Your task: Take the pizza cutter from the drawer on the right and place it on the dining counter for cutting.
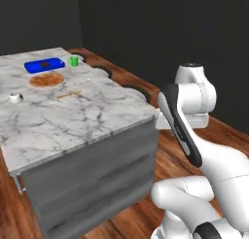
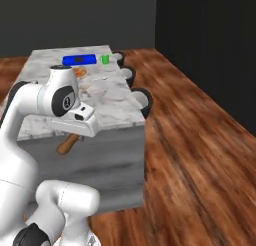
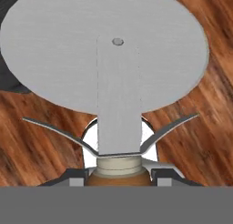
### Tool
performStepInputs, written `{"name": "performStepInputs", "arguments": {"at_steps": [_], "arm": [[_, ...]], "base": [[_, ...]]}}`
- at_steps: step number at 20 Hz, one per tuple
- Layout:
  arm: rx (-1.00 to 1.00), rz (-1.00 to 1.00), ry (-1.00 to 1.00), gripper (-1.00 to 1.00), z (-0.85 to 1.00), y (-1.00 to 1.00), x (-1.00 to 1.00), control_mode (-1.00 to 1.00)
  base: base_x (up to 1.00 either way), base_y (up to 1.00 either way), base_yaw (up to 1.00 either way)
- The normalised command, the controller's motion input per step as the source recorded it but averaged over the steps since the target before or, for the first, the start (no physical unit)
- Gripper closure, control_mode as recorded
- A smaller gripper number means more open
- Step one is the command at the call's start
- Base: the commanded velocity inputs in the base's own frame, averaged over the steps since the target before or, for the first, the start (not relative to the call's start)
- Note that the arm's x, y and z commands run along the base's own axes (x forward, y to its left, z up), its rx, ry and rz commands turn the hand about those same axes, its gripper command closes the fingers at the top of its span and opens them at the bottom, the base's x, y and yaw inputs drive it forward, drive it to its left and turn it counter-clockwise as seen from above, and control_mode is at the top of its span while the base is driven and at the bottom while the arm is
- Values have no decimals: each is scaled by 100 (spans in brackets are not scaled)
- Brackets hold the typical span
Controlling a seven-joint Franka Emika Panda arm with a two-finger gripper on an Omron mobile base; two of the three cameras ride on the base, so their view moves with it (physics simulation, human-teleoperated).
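Now gripper (image 3: pixel 117 175) clamped on pizza cutter (image 3: pixel 109 54) by its handle, held just off dining counter (image 1: pixel 73 116) near its corner. Carry step; next needs lift over counter, then release.

The pizza cutter (image 3: pixel 107 54) has its handle cut off at the hand view's bottom edge.

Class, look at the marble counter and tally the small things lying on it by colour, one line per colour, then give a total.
Blue: 1, a flat tray
Green: 1, a cup
Orange-brown: 2, a round pizza and a thin stick
White: 2, a small bowl and a thin utensil
Total: 6
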Motion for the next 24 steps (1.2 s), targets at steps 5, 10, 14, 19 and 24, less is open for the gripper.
{"name": "performStepInputs", "arguments": {"at_steps": [5,10,14,19,24], "arm": [[0,0,0,100,0,0,0,100],[0,0,0,100,0,0,0,100],[0,0,0,100,0,0,0,100],[0,0,0,100,0,0,0,100],[0,0,0,100,0,0,0,100]], "base": [[72,-100,31],[66,-100,31],[58,-100,32],[57,-100,35],[59,-100,40]]}}
